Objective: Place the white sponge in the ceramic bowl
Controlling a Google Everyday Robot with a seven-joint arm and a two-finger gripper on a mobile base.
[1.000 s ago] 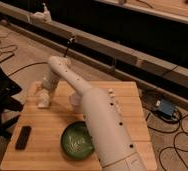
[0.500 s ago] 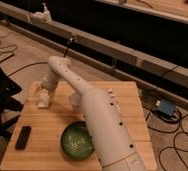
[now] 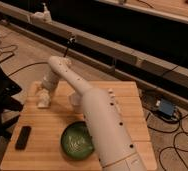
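1. While the white sponge (image 3: 43, 104) lies at the far-left corner of the table (image 3: 132, 102), our gripper (image 3: 45, 93) hangs just over it, fingers spread wide.
2. We should centre on the soft block and close gently.
3. We would then lift clear, pass the small cup (image 3: 76, 99), and reach the ceramic bowl (image 3: 77, 141) near the front edge.
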